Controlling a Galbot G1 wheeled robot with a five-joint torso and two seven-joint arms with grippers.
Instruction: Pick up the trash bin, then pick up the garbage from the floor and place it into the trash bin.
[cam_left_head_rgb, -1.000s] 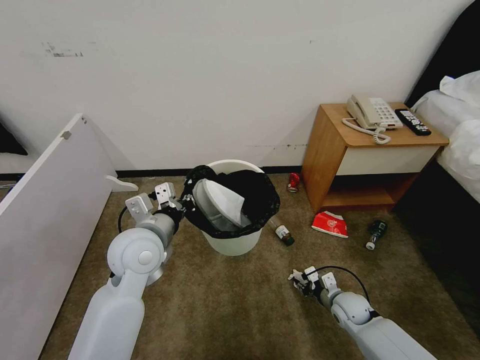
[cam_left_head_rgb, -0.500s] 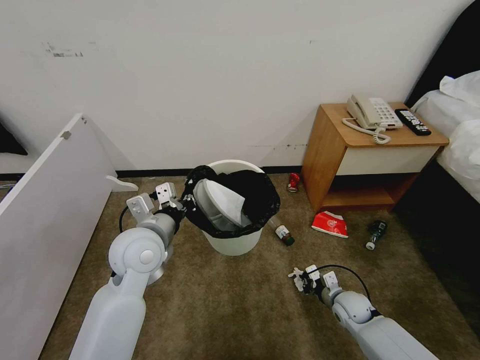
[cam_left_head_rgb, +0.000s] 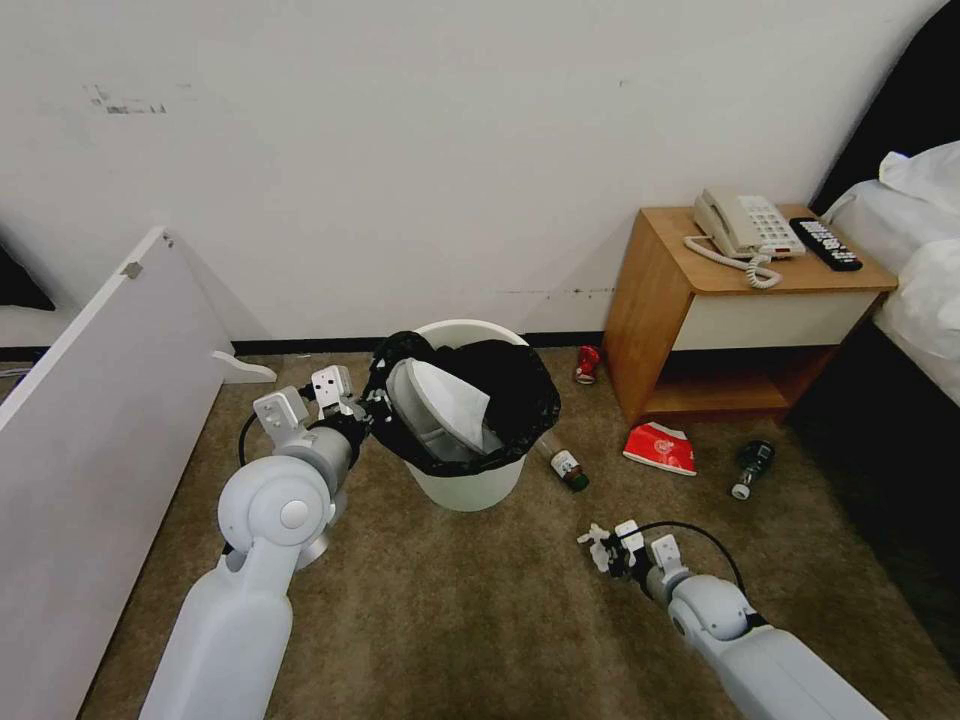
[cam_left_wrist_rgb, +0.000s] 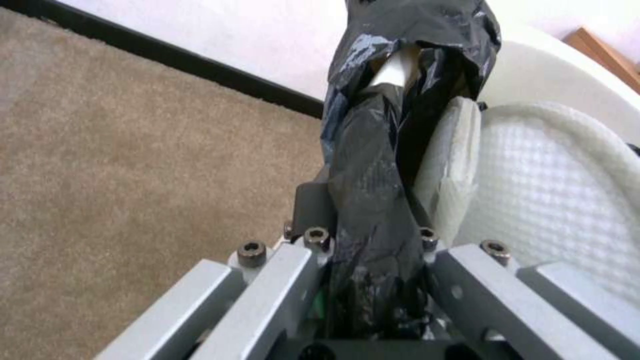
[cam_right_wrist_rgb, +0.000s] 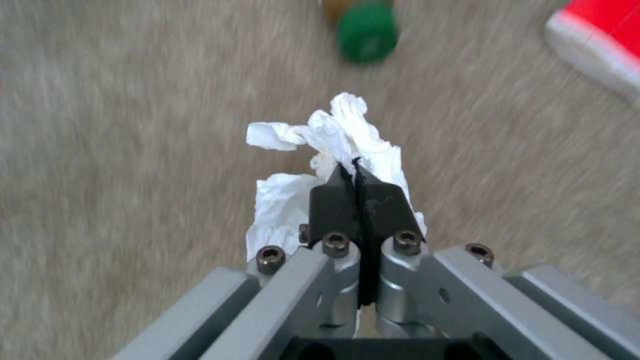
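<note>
The white trash bin with its black bag is near the wall. A white slipper leans inside it. My left gripper is shut on the bag-covered rim, its jaws pinching the plastic. Low over the carpet to the right, my right gripper is shut on a crumpled white tissue. More garbage lies on the carpet. There is a brown bottle beside the bin, a red packet, a red can and a dark bottle.
A wooden nightstand at the right carries a beige telephone and a black remote. The bed lies beyond it. A white board leans along the left. Open carpet lies between my arms.
My right arm has shifted slightly to the right with the tissue held. The left arm and the bin have stayed where they were.
</note>
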